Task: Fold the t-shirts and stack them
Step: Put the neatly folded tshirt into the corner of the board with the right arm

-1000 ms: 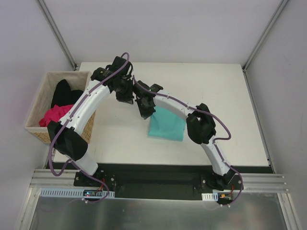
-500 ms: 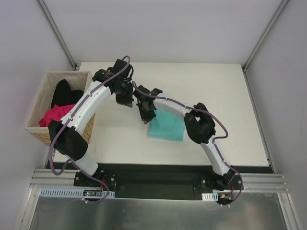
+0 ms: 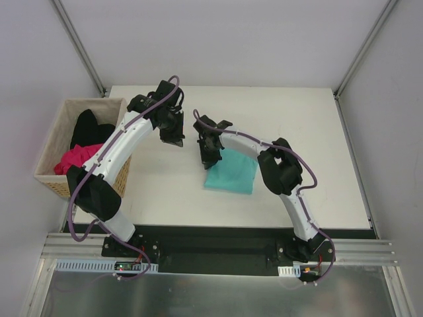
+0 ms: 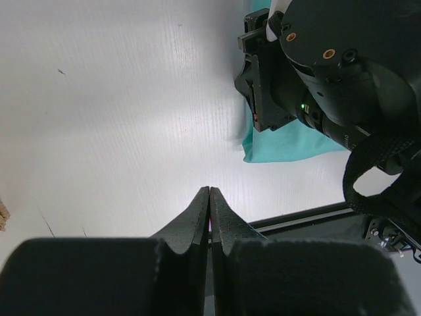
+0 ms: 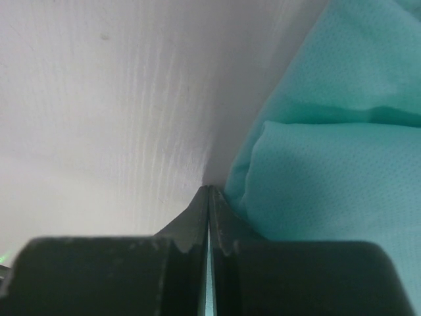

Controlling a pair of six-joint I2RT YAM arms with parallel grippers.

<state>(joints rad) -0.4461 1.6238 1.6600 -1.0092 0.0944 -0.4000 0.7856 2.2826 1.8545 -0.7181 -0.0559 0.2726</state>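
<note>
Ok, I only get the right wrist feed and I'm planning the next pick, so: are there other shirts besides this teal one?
Observer: Yes, a pink shirt and a black shirt lie in a basket at the left side of the table.
Operator: Where's the left end effector?
Observer: The left end effector is shut and empty, left of the teal shirt.
Operator: Does the teal one look folded?
Observer: From above it is a compact rectangle near the table's middle, with the right end effector at its left edge.

Matt teal cloth t-shirt (image 3: 230,172), woven wicker basket (image 3: 46,177)
</note>
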